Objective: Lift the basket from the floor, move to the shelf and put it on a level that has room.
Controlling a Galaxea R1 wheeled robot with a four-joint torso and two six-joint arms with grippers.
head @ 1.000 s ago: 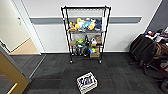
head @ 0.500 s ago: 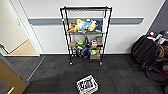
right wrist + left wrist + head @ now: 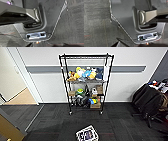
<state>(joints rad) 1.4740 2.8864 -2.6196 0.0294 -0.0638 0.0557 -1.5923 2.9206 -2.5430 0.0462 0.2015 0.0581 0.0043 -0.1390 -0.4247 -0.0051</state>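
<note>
Dark grey carpet tiles (image 3: 50, 122) run up to a white wall with a grey band. You can't tell either gripper's state: both wrist cams look down past the robot's own grey base at the carpet, fingers not discernible. Basket (image 3: 87, 133) sits on the carpet at the bottom edge of the head view, well short of the rack and a bit right of its centreline. Black wire rack (image 3: 86, 84) stands against the wall; its top tier (image 3: 86, 57) is a bare grid. Plush toys (image 3: 85, 73) fill the next tier, cardboard boxes (image 3: 96, 105) and clutter lower down. Black office chair (image 3: 148, 103) at right, open doorway (image 3: 17, 84) at left.
</note>
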